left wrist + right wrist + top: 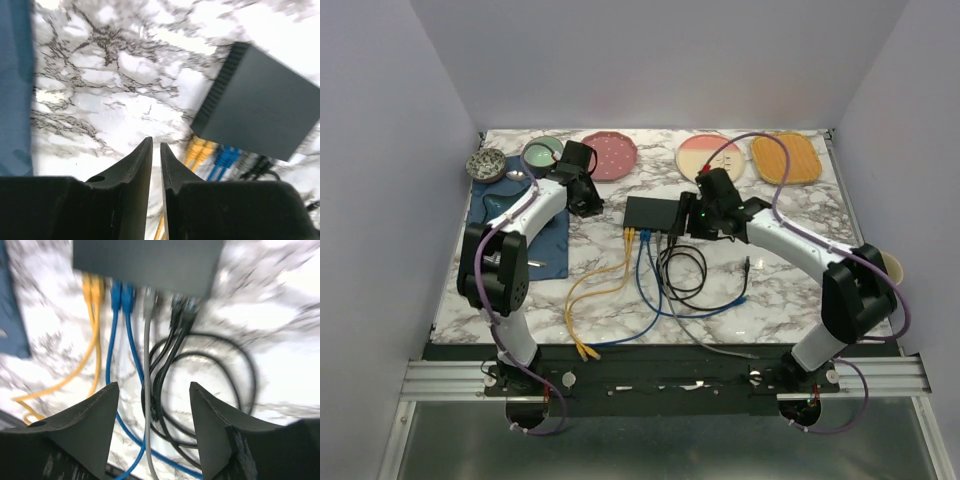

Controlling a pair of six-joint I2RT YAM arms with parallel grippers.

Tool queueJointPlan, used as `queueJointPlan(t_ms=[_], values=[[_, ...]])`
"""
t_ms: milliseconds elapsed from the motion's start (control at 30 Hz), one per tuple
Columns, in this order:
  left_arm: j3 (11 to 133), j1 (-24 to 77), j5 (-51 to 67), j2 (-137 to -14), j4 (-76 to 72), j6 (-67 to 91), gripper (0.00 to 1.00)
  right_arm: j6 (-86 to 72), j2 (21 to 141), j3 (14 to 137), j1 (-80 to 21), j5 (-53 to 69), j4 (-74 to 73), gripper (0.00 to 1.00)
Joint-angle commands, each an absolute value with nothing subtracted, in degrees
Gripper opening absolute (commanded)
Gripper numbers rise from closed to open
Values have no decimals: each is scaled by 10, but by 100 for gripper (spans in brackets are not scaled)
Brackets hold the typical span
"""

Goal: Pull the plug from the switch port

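Note:
The flat black switch lies mid-table, also in the left wrist view and the right wrist view. Plugs sit in its near edge: two yellow, two blue, one grey, two black. Their cables trail toward me. My right gripper is open, above the cables just near of the plugs, holding nothing. My left gripper is shut and empty, over bare marble left of the switch.
A blue mat lies at the left with cutlery. A patterned bowl, a green plate, a pink plate, a pink-yellow plate and an orange plate line the far edge. A cup stands at the right.

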State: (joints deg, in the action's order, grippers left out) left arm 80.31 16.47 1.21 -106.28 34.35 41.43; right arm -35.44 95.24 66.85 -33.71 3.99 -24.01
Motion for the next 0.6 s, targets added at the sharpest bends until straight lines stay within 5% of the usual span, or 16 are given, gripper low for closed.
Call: queueJointPlan(t_ms=[0,267,567], values=[[776,164,15,-978,311,401,28,-343,925,658,-290,-38,-248,66],[702,165,68,-975,246,422,28,-362,1033,683,-262,33,-214,47],[664,179,141,-1009,192,463,28,-357,1043,643,-263,74,-208,45]])
